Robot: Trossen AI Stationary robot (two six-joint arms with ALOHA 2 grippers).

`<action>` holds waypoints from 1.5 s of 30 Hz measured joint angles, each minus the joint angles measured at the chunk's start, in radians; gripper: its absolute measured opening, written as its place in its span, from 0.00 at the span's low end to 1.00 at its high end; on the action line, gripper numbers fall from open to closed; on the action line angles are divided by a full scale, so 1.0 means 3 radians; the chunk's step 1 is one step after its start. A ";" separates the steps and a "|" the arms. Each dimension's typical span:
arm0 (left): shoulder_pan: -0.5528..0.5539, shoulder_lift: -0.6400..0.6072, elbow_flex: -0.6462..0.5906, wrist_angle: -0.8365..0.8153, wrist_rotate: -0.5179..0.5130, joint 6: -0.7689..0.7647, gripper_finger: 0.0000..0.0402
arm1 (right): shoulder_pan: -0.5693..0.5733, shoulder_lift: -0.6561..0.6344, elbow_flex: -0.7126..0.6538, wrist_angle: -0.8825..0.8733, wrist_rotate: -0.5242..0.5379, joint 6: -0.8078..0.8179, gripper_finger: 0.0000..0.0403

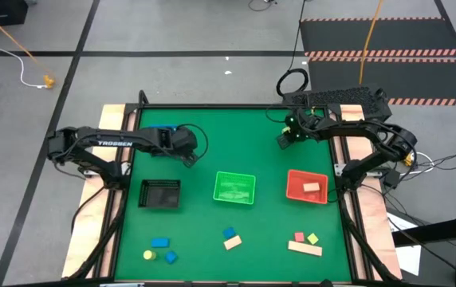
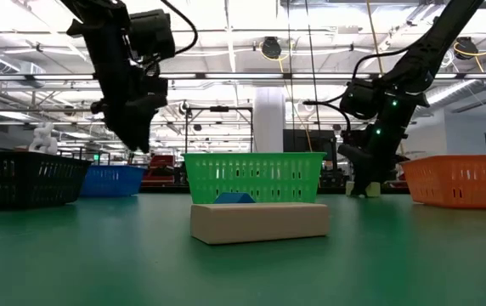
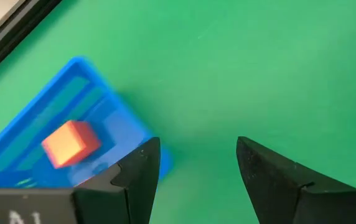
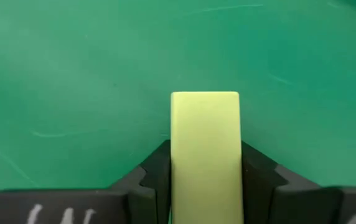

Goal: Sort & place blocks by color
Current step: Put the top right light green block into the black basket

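Left of the green bin [image 1: 234, 187], the left claw [image 3: 193, 165] is held wide and empty just beside the blue bin [image 3: 53, 134], in which an orange-red block [image 3: 71, 142] is seen; a just-finished release there seems likely. Below the green bin, loose blocks [image 1: 232, 238] are scattered along the near edge of the green surface [image 1: 212, 143]. Right of the green bin, above the red bin [image 1: 306, 186], a pale yellow block [image 4: 205, 155] is clamped in the right claw [image 4: 205, 168], presumably for carrying to its bin.
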 joint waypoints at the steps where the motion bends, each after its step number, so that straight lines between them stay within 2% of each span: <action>1: -0.0033 0.0000 0.0000 0.0066 0.0002 0.0001 0.53 | 0.0000 -0.0012 -0.0001 0.0044 -0.0076 0.0044 0.28; 4: -0.0134 0.0000 0.0000 0.0315 0.0006 0.0134 0.53 | 0.0011 -0.0087 -0.0003 0.0244 -0.0389 0.0196 0.28; 7: -0.0253 0.0000 0.0000 0.0644 0.0005 0.0405 0.53 | 0.0020 -0.0196 -0.0003 0.0602 -0.0859 0.0401 0.28; 11: -0.0407 0.0000 0.0000 0.1147 0.0004 0.0915 0.53 | 0.0130 -0.0284 -0.0003 0.1316 -0.1506 0.0831 0.28; 15: -0.0541 0.0000 0.0000 0.1651 -0.0014 0.1511 0.53 | 0.0379 -0.0288 -0.0001 0.1978 -0.1881 0.1228 0.28; 21: -0.0677 0.0000 0.0000 0.2203 -0.0027 0.2350 0.53 | 0.0922 -0.0286 -0.0001 0.2309 -0.1959 0.1397 0.28; 26: -0.0772 0.0000 0.0000 0.2486 0.0000 0.2774 0.53 | 0.1315 -0.0286 -0.0001 0.2511 -0.1957 0.1349 0.28; 31: -0.0906 0.0003 -0.0001 0.2673 0.0482 0.3154 0.53 | 0.1517 -0.0288 -0.0001 0.2630 -0.1972 0.1436 0.28; 36: -0.1075 0.0003 -0.0001 0.2914 0.0681 0.3606 0.53 | 0.1669 -0.0287 -0.0001 0.2637 -0.2314 0.1488 0.28; 39: -0.1151 0.0003 -0.0001 0.3071 0.0706 0.3701 0.53 | 0.1792 -0.0286 -0.0001 0.2718 -0.2383 0.1533 0.28; 45: -0.1224 0.0003 -0.0001 0.3169 0.1124 0.3710 0.53 | 0.2016 -0.0287 0.0017 0.2883 -0.2380 0.1578 0.28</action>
